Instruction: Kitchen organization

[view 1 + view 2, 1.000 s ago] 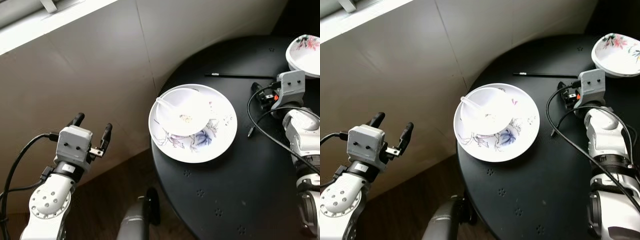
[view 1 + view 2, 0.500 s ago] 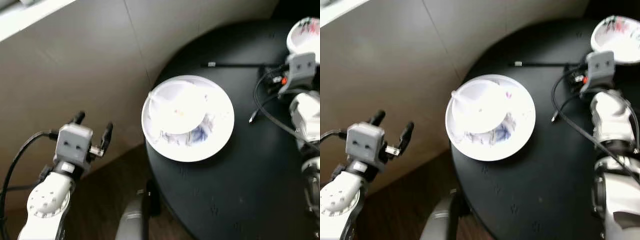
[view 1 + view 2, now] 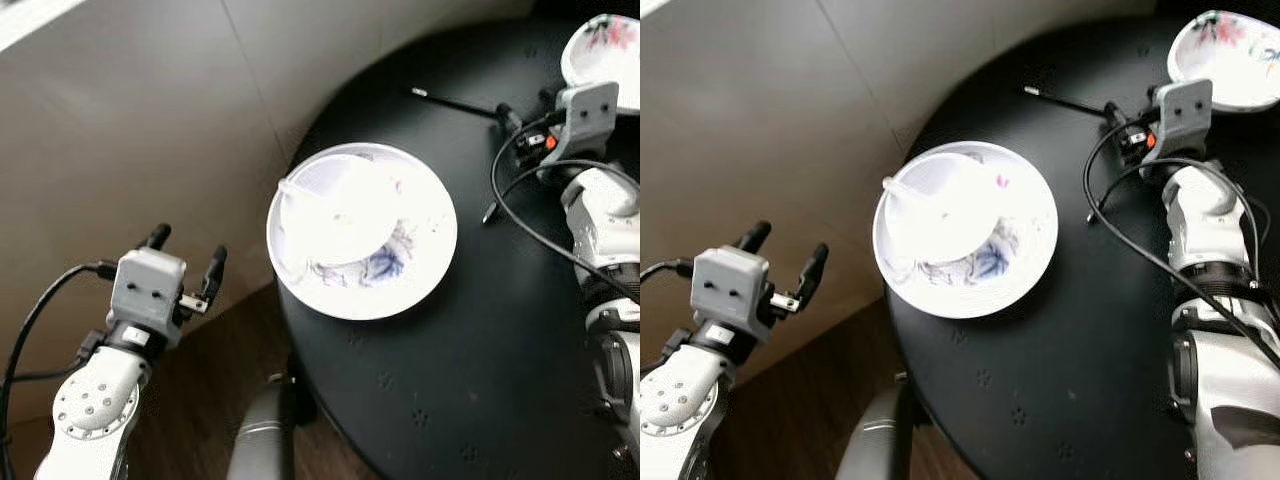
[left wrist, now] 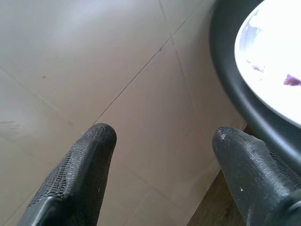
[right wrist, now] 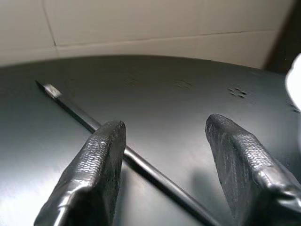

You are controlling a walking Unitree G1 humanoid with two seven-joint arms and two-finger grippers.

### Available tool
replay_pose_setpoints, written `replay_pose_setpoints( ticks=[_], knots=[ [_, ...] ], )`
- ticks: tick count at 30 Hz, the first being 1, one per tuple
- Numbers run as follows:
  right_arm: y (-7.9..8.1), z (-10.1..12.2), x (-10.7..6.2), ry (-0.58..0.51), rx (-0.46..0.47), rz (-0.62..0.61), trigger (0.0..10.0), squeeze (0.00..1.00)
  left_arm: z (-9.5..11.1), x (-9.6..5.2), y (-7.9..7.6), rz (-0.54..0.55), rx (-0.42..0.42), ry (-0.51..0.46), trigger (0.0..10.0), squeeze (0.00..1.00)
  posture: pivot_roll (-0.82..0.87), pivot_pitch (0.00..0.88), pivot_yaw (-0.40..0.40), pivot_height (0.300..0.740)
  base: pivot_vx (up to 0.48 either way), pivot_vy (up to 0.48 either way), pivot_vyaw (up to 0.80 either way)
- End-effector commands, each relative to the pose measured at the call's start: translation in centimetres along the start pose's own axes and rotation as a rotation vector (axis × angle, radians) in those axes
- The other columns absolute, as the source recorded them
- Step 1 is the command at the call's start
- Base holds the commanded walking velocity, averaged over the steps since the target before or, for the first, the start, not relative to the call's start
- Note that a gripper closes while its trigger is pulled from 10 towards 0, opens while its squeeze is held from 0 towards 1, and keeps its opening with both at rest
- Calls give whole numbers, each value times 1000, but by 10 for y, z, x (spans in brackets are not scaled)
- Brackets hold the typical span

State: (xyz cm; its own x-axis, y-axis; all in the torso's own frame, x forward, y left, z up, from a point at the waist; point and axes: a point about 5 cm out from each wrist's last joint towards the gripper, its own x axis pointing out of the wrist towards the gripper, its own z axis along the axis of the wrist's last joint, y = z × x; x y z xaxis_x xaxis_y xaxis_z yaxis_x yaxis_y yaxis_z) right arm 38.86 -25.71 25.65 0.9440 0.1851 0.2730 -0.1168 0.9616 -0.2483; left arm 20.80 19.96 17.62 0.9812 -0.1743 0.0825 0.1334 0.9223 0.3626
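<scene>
A round black table point(image 3: 470, 400) carries a large white flowered plate point(image 3: 425, 260) with a white bowl point(image 3: 340, 215) and a white spoon point(image 3: 288, 192) in it. A black chopstick point(image 3: 455, 102) lies at the table's far side. My right gripper point(image 5: 164, 150) hovers open just over the chopstick, whose shaft passes between the fingers point(image 5: 96, 165). A second flowered bowl point(image 3: 600, 45) sits beyond my right wrist point(image 3: 585, 110). My left gripper point(image 3: 185, 255) is open and empty off the table's left edge, over the floor.
A beige tiled wall point(image 3: 130, 130) runs behind and left of the table. Dark wood floor point(image 3: 200, 420) lies below my left arm. A silver and black part of my body point(image 3: 265, 440) sits by the table's near edge. Cables point(image 3: 520, 215) trail from my right wrist.
The camera has shifted, so the plate and table sit higher and more to the left. My right gripper has come closer over the chopstick's end. The left gripper keeps its pose.
</scene>
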Motion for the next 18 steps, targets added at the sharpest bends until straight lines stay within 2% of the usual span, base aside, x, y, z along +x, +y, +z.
replay_pose_setpoints(
  ticks=[1, 3, 5, 6, 7, 8, 10, 15, 16, 18],
  knots=[
    [-6, -9, -6, 30, 38, -23, 10000, 0, -2, -6, 2, -1, 6, 26, 10000, 0, 140, 394, 149, 740, 0, 0, 0],
    [-8, -10, -6, 37, 51, -23, 10000, 0, -2, -6, 2, -2, 6, 26, 10000, 0, 141, 393, 150, 740, 0, 0, 0],
    [-14, -17, -8, 96, 153, -42, 10000, 0, -2, -5, 1, -8, 7, 27, 10000, 0, 141, 393, 150, 740, 0, 0, 0],
    [-14, -17, -8, 96, 153, -42, 10000, 0, -2, -5, 1, -8, 7, 27, 10000, 0, 141, 393, 150, 740, 0, 0, 0],
    [-19, -21, -10, 136, 214, -74, 10000, 0, -2, -5, 1, -10, 7, 27, 10000, 0, 143, 390, 149, 740, 0, 0, 0],
    [-21, -23, -11, 153, 230, -84, 10000, 0, -2, -5, 0, -10, 7, 28, 10000, 0, 141, 389, 150, 740, 0, 0, 0],
    [-22, -25, -12, 168, 241, -87, 10000, 0, -2, -5, 0, -11, 7, 27, 10000, 0, 141, 389, 150, 740, 0, 0, 0],
    [-20, -40, -20, 287, 215, -43, 10000, 0, -2, -3, -1, -13, 5, 26, 10000, 0, 135, 389, 149, 740, 0, 0, 0],
    [-18, -43, -21, 305, 210, -18, 0, 0, -2, -3, -1, -12, 4, 26, 10000, 0, 133, 389, 148, 740, 0, 0, 0],
    [-13, -46, -21, 327, 210, 14, 0, 0, -2, -2, -2, -12, 2, 25, 10000, 0, 125, 388, 146, 740, 0, 0, 0]
  ],
)
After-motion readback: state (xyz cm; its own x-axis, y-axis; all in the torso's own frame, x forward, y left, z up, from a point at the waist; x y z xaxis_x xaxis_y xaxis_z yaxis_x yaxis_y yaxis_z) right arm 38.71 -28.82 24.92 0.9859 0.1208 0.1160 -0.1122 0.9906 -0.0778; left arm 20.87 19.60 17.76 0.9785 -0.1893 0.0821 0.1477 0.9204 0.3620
